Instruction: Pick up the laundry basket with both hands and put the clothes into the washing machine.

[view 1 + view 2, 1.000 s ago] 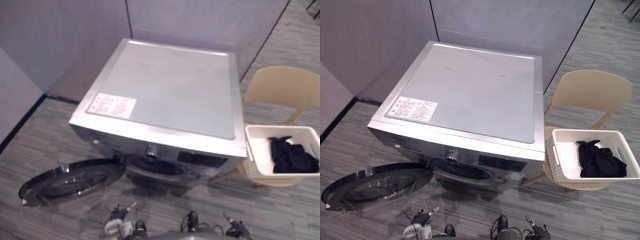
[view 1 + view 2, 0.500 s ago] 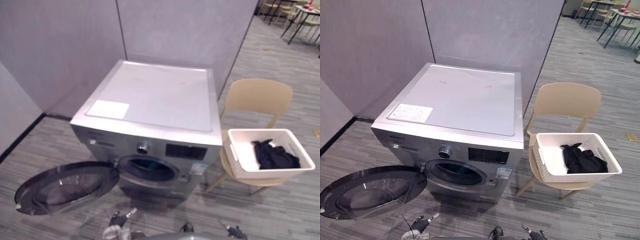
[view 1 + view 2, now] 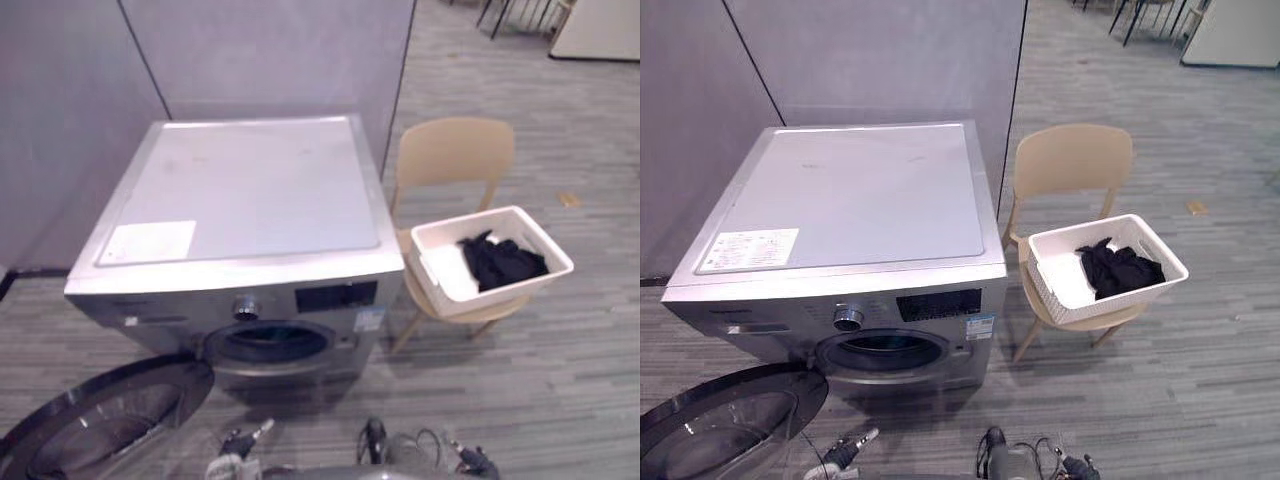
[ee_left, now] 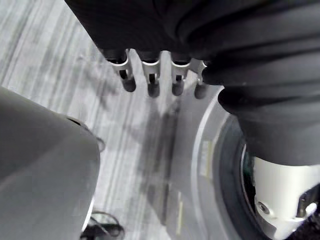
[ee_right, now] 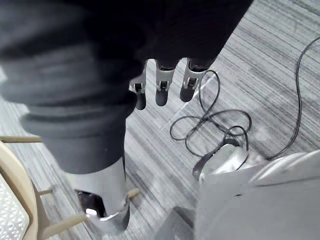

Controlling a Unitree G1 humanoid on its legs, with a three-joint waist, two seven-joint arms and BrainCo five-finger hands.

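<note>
A white laundry basket [image 3: 447,277] sits on the seat of a beige chair [image 3: 455,150], to the right of the washing machine [image 3: 240,190]. Black clothes [image 3: 500,262] lie heaped in the basket's right half. The machine's round door [image 3: 100,430] is swung open to the lower left, and the dark drum opening [image 3: 265,343] is uncovered. My left hand [image 4: 151,80] hangs over the floor beside the open door [image 4: 200,150], fingers relaxed and holding nothing. My right hand [image 5: 161,87] hangs over the floor near the chair's legs [image 5: 20,139], also relaxed and holding nothing.
Grey partition walls [image 3: 260,50] stand behind the machine. Striped grey floor [image 3: 560,380] stretches to the right of and in front of the chair. Dark furniture legs [image 3: 1130,12] stand far off at the back right.
The whole picture has shifted, so the camera has moved: the machine, chair and basket now sit further left. None of them has moved on the floor.
</note>
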